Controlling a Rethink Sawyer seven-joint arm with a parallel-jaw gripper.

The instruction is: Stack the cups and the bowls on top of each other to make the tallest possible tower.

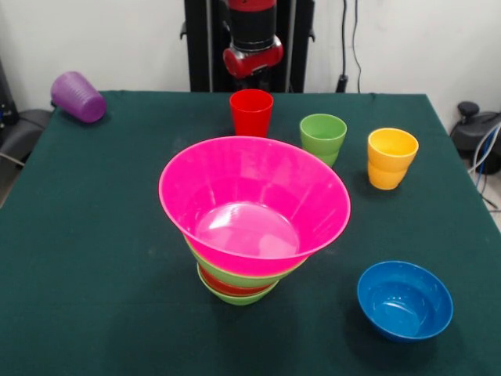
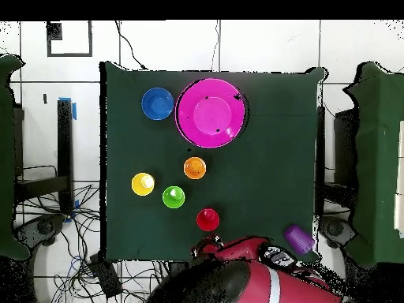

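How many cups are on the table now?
5. Purple lies on its side at a table corner; red, light green and yellow stand in a row on the robot's side of the tower; orange stands nearest the tower, seen only from overhead.

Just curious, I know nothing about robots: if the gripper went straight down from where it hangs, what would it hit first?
Probably the green table just behind the red cup. Depth is unclear, so the gripper might clip that cup.
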